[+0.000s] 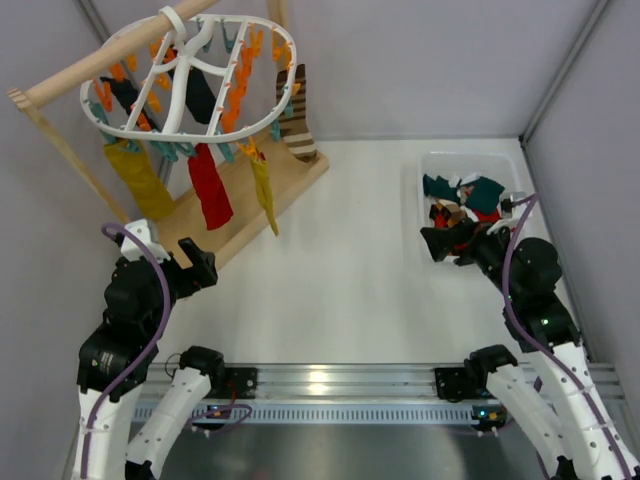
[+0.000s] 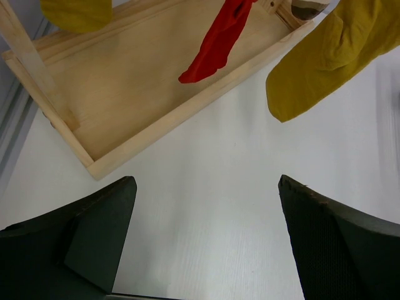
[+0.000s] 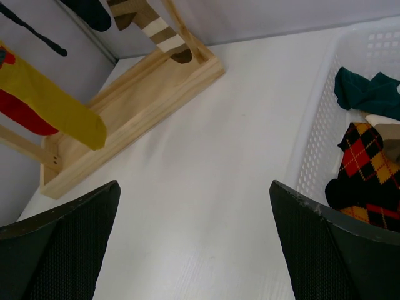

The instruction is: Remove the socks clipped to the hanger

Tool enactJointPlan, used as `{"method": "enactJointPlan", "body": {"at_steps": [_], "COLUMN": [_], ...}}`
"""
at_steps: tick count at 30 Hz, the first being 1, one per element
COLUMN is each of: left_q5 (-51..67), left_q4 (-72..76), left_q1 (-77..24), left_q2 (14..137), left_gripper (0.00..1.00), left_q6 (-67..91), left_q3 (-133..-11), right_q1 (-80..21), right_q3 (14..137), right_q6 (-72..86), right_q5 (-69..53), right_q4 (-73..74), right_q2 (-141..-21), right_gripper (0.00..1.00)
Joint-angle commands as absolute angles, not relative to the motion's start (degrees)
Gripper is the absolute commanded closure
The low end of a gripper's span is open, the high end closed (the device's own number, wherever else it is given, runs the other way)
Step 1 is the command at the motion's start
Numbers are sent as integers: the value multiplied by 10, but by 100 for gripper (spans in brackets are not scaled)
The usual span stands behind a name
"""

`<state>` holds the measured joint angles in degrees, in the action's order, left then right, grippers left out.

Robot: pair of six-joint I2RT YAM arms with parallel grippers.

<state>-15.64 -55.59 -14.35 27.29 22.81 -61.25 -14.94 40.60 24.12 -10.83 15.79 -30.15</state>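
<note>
- hanger [image 1: 176,108]: white oval frame, hooked on the wooden rod [image 1: 90,70] at the far left, over the stand base [image 1: 250,205].
- Six socks hang clipped to it. The mustard sock [image 1: 140,178], red sock [image 1: 210,188] and olive-yellow sock [image 1: 264,195] are along the near rim. The striped sock [image 1: 296,120] is on the right side and two dark socks are inside the frame.
- left hand [image 1: 200,268]: jaws spread wide, nothing held, well above the worktop [image 1: 350,260] beside the near edge of the stand base. Its wrist view has the red and olive-yellow socks dangling above and ahead.
- right hand [image 1: 437,243]: also spread wide and empty, at the near end of the white basket [image 1: 425,165], which has socks lying in it.
- Step, my read: the right hand goes for the next sock, and the striped one looks best lined up between its fingers.
- Do it well: rise and close on the upper half of the sock, close under its clip, not on the loose toe. Soft fabric needs a deep bite or it slips out.
- Pull straight down and steadily so the clip lets go.
- Risk: the frame hangs free, so a sideways tug would likely swing it and drag the neighbouring socks.
- The basket is well apart from the hanger, so the sock needs carrying right across the worktop before release.
</note>
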Motion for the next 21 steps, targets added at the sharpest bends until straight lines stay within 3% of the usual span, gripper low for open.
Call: {"method": "enactJointPlan", "body": {"at_steps": [1,8,14,17,21], "left_q5": [-148,-142,-120,-117,-106], "left_q4": [-523,-522,-509,-494,-472], "left_q1": [-145,-145,-145,-145,-145], "left_q2": [279,275,265,255,243], "left_gripper": [1,1,1,1,1], "left_q6": [235,229,224,227,236], "left_q3": [-607,-610,-603,-592,-567], "right_q1": [-146,-145,-162,-229,-350], "right_q3": [402,344,271,361,481], "right_q6": [250,293,408,378,276], "right_q5": [-122,-110,-296,-321,-258], "right_q4": [103,2,-363,-369,-314], "right_q2": [-315,-339,-456,-589,-731], "right_gripper": [0,1,1,0,1]}}
